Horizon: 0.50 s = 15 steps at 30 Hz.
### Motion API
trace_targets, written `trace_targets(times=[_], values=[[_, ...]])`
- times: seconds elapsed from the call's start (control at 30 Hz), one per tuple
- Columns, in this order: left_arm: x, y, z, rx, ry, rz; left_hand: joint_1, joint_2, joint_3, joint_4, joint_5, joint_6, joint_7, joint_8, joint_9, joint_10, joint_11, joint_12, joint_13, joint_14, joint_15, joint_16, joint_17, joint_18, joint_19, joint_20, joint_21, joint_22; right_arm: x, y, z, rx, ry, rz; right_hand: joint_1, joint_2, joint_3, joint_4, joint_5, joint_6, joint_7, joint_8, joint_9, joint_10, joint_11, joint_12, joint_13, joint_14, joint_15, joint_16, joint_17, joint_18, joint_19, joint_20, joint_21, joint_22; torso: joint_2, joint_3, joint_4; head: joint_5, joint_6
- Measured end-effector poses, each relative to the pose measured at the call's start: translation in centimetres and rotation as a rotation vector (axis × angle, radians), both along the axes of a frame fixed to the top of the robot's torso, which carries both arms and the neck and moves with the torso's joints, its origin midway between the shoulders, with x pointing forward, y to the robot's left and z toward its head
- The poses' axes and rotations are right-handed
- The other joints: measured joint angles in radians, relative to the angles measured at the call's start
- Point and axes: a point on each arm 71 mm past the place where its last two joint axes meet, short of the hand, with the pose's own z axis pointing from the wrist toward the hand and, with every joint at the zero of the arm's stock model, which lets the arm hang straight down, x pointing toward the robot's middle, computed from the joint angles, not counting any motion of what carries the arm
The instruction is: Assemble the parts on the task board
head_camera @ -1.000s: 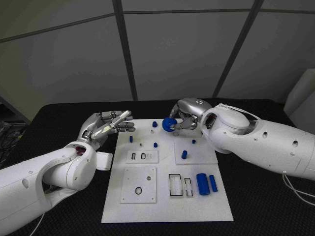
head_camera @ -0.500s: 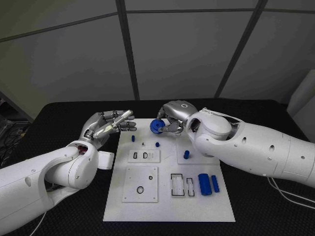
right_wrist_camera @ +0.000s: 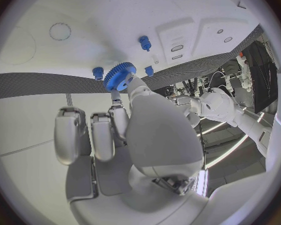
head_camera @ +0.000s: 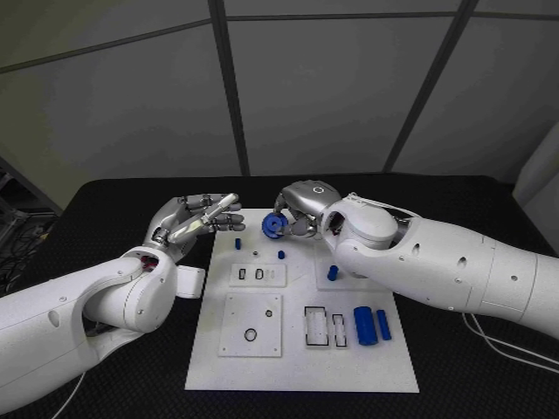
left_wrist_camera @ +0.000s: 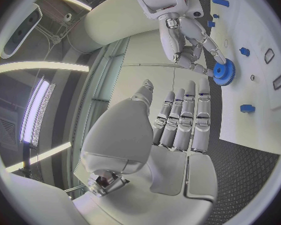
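Note:
The white task board lies in the middle of the black table. My right hand hovers over the board's far edge and pinches a blue gear at its fingertips. The right wrist view has the gear just above the board, close to two small blue pegs. My left hand is held up beside the board's far left corner, fingers straight and holding nothing. From the left wrist view, past the left hand, the right hand carries the gear.
Small blue pegs stand on the board's far half. Two blue cylinders lie near its right edge beside rectangular slots. A raised plate with a ring-shaped recess sits on the near left.
My right hand has carried the blue gear leftward along the board's far edge. The left hand has stayed where it was.

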Motion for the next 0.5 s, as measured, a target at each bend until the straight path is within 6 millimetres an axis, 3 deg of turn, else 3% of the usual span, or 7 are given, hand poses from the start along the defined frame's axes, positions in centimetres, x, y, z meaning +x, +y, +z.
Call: trace_targets(times=[0.5], values=[[-0.01,-0.05,0.01,-0.001,0.0,-0.001,0.0,0.0,0.0,0.0,0.0,0.0,0.0,-0.004,0.0,0.0,0.0,0.0,0.0,0.0,0.0,-0.006,0.001,0.0,0.0,0.0,0.0,-0.002,0.5,0.76,-0.69,-0.033,0.023,0.009,-0.007,-0.007,0.004,0.004,-0.004,0.0,0.0,-0.006,-0.005,-0.004,0.004,-0.005,-0.005,0.0,0.0,0.0,0.0,0.0,0.0,0.0,0.0,0.0,0.0,0.0006,-0.001,0.004,-0.005]])
